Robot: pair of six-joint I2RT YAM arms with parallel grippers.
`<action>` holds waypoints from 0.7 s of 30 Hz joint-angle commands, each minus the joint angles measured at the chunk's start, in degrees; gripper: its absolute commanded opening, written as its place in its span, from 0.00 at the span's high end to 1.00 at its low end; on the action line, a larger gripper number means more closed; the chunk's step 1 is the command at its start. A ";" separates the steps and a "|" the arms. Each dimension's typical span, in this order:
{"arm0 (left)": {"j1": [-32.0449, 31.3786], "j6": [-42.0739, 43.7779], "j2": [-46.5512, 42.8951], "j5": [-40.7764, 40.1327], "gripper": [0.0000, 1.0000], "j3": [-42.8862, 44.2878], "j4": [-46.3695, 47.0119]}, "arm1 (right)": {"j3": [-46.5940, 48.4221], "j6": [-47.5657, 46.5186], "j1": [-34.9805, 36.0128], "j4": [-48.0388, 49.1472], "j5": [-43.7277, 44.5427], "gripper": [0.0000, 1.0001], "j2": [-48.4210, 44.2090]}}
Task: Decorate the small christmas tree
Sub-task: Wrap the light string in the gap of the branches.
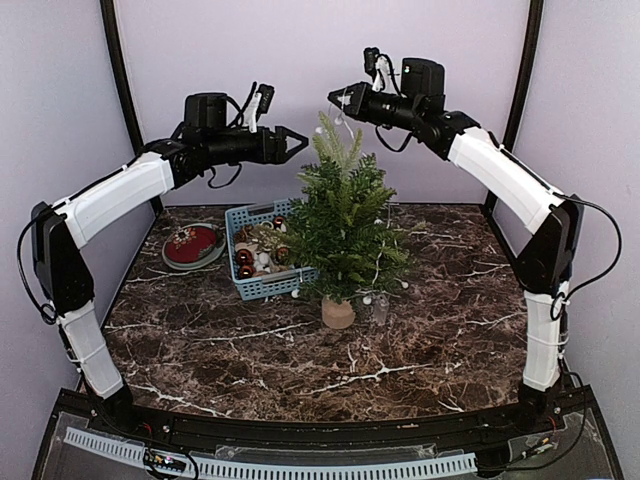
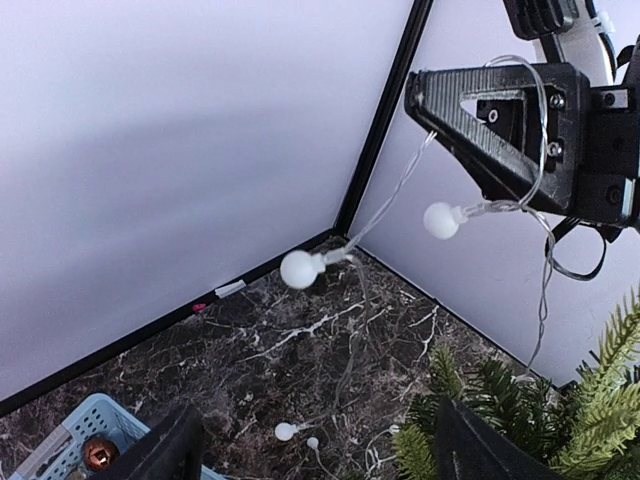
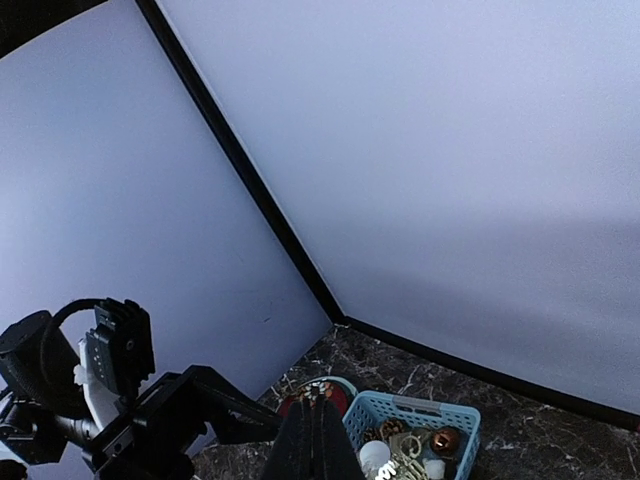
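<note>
One small christmas tree | beneath, between left fingers and right fingers

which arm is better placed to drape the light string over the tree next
Right, most likely. The right claw is shut on the light string, high beside the top of the small christmas tree, with bulbs hanging down from it. The left claw is open and holds nothing.

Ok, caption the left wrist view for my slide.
The right hand holds a string of white bulb lights above the small christmas tree, with the blue basket below.
</note>
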 commanded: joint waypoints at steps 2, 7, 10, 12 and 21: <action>0.56 -0.67 1.96 9.81 0.18 3.43 4.57 | 2.30 2.00 -0.08 4.88 -9.69 1.00 0.50; 0.48 -3.19 3.93 14.72 0.18 4.38 7.27 | 2.34 2.67 0.05 5.43 -12.34 1.00 0.08; 0.43 -5.70 5.16 17.49 0.18 4.33 10.35 | 2.31 3.42 0.11 6.20 -13.44 1.00 0.09; 0.32 -6.58 5.81 18.04 0.18 4.41 11.18 | 2.36 4.18 0.27 6.91 -14.27 1.00 0.26; -0.30 -8.14 7.19 17.87 0.31 4.02 12.99 | 2.07 4.83 0.97 7.55 -14.57 1.00 0.49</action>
